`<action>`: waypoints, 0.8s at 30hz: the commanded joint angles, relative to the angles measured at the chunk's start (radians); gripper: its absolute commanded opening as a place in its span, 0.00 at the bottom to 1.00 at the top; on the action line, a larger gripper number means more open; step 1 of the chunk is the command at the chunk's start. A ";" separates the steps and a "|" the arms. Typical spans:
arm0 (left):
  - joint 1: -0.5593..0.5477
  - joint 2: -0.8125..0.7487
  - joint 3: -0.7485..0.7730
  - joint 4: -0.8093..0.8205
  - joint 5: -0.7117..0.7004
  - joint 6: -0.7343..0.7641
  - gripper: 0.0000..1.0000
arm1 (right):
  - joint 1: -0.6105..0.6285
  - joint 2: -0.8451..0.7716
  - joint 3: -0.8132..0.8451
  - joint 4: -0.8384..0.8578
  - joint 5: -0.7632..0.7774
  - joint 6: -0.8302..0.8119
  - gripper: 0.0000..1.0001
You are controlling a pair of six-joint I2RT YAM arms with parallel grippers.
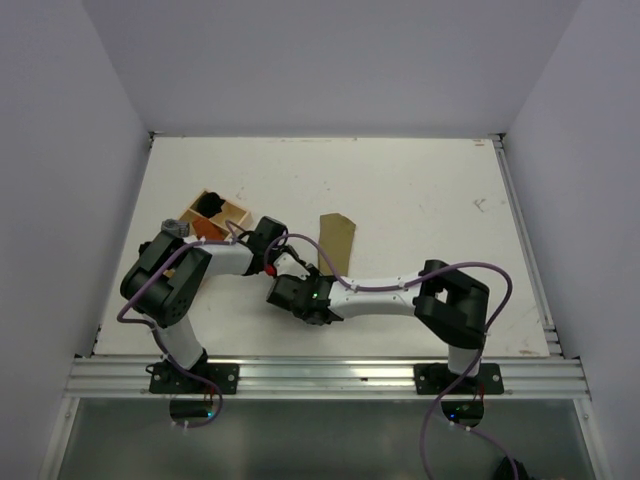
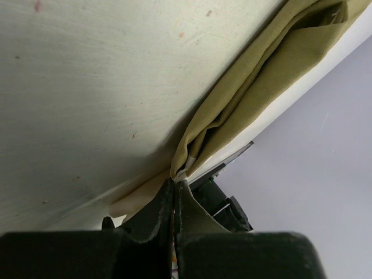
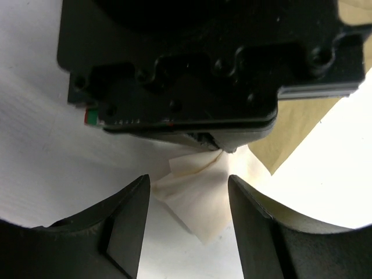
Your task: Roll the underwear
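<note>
Edges: the white table (image 1: 430, 200) is shut in by pale walls at 9, 12 and 3 o'clock. A metal rail (image 1: 330, 372) runs along its 6 o'clock edge, where both arm bases are bolted.
Open room: bare tabletop spreads from 12 round to 3 o'clock of the two grippers. A wooden box (image 1: 212, 215) with compartments stands at their 10 o'clock, near the left edge. The two forearms meet low in the middle and crowd that spot.
Underwear, look: the underwear (image 1: 337, 238) is olive-khaki cloth with a paler cream side. From above it shows as a flat, narrow strip with a slanted far end. The left wrist view shows long creases running together toward one pinched corner.
Underwear, place: it lies on the table near the centre, at 1 o'clock of the grippers. Its near end runs in beneath them.
Left gripper: the left gripper (image 2: 175, 187) is clamped tight on that corner, with cloth caught between its pressed fingers.
Right gripper: the right gripper (image 3: 187, 185) has its jaws spread wide and holds nothing.
Cloth against tools: a crumpled cream flap fans out from the left gripper's pinch and lies between the right gripper's fingers. Whether they touch it cannot be told. In the right wrist view the olive part stretches away toward 2 o'clock.
</note>
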 commanded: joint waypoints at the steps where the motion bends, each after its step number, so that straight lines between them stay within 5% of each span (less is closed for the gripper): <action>1: -0.004 0.007 0.024 -0.011 0.024 -0.020 0.00 | 0.012 0.028 0.057 -0.047 0.091 0.066 0.60; 11: -0.004 0.010 0.025 -0.018 0.015 -0.015 0.00 | 0.012 0.061 0.084 -0.136 0.127 0.133 0.50; 20: -0.008 0.033 0.048 -0.018 0.011 -0.003 0.00 | 0.014 -0.021 0.033 -0.096 0.081 0.095 0.24; 24: -0.007 0.037 0.054 -0.025 0.003 0.005 0.00 | 0.014 -0.031 0.047 -0.110 0.050 0.087 0.26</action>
